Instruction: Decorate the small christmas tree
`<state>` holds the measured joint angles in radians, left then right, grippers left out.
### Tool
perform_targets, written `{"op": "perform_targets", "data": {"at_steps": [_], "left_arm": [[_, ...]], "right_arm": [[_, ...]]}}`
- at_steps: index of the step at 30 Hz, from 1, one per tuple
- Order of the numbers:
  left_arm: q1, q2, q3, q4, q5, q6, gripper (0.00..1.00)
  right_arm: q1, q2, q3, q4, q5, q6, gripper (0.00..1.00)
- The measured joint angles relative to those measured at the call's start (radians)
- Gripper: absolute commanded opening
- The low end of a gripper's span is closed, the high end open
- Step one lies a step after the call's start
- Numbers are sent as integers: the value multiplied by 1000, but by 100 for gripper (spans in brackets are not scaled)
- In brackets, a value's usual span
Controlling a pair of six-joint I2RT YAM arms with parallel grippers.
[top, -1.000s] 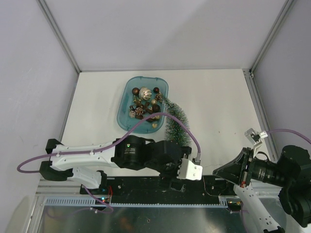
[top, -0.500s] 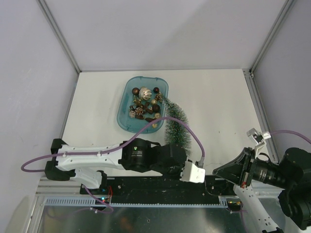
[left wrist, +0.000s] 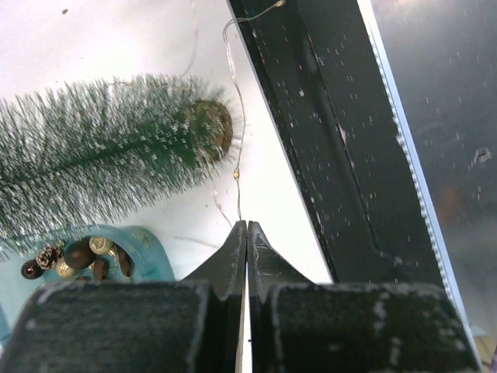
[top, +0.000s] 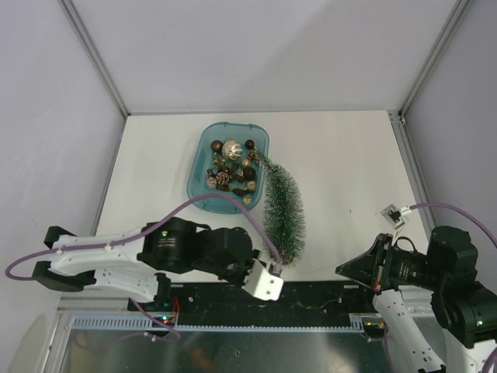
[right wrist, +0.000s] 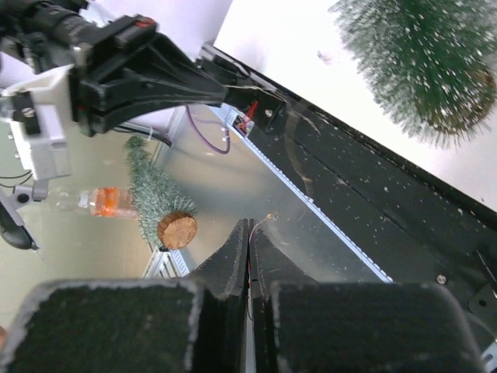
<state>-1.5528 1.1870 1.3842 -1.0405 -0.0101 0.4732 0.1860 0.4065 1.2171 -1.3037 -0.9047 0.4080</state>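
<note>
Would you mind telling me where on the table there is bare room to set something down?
The widest bare patch lies between the tree and the table's right edge. A very thin strip runs behind the tray along the far edge, a wider one on its left. Crowded: tree tip against tray, left arm over the near-left corner.

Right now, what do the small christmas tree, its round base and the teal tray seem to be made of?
The small christmas tree: probably synthetic bristles, dark green and matt, with whitish frosted tips like a bottle brush. Its base: brown and rough-looking, perhaps wood or cork; the view leaves it open. The teal tray: most likely plastic, smooth and slightly translucent, with a rounded moulded rim.
</note>
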Motion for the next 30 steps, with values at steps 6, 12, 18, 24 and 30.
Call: {"op": "perform_targets", "data": {"at_steps": [6, 12, 18, 24, 30], "left_arm": [[0, -98, -76, -126, -8, 85, 0], [0, -189, -134, -231, -77, 113, 0], [1, -228, -134, -283, -114, 111, 0], [1, -229, -157, -291, -148, 113, 0], [2, -253, -230, -293, -210, 130, 0]], "right_arm": [[-13, -3, -69, -32, 47, -35, 0], [-18, -9, -121, -50, 88, -62, 0], [-18, -9, -122, -53, 154, -97, 0], [-19, -8, -122, -54, 264, -126, 0], [-13, -9, -123, -54, 297, -132, 0]]}}
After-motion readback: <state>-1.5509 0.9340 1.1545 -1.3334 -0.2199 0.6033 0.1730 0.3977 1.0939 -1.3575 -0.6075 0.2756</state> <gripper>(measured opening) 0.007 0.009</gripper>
